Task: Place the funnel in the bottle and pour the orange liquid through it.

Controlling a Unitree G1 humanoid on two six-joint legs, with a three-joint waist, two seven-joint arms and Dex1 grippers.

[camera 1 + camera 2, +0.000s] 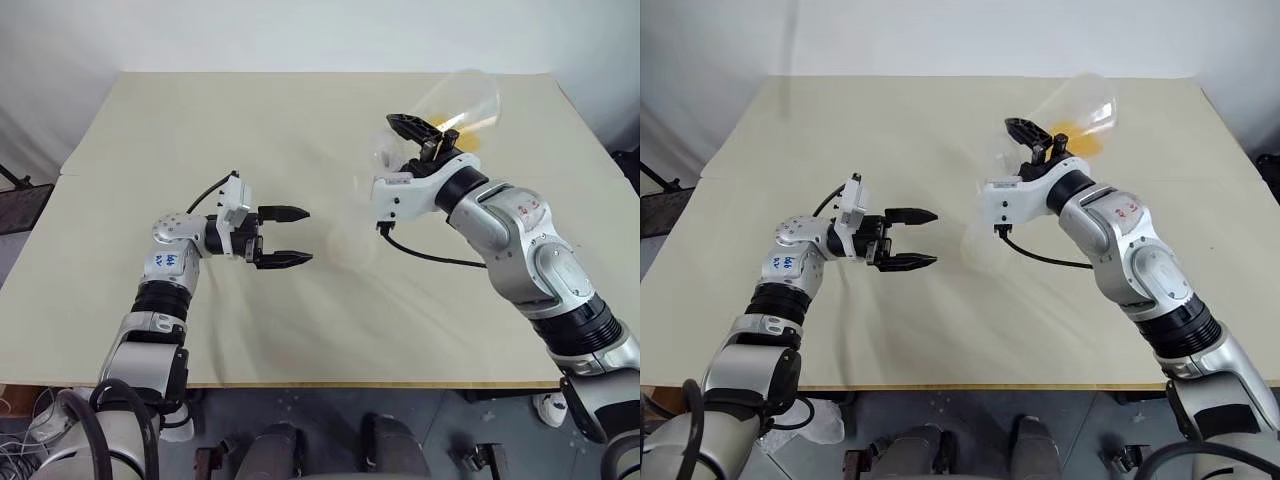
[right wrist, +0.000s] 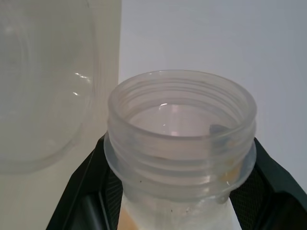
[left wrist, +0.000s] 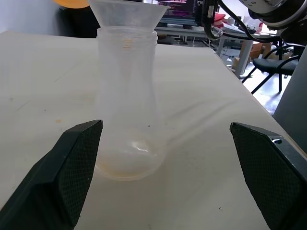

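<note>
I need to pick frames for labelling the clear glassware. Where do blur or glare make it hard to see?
Left eye view: the held vessel smears. Left wrist view: the bottle and funnel are fairly sharp, with a highlight at the base. Right wrist view: small glints on the vessel's rim.

Left claw (image 1: 303, 236) gaping, level; right claw (image 1: 420, 135) clamped, raised.
</note>
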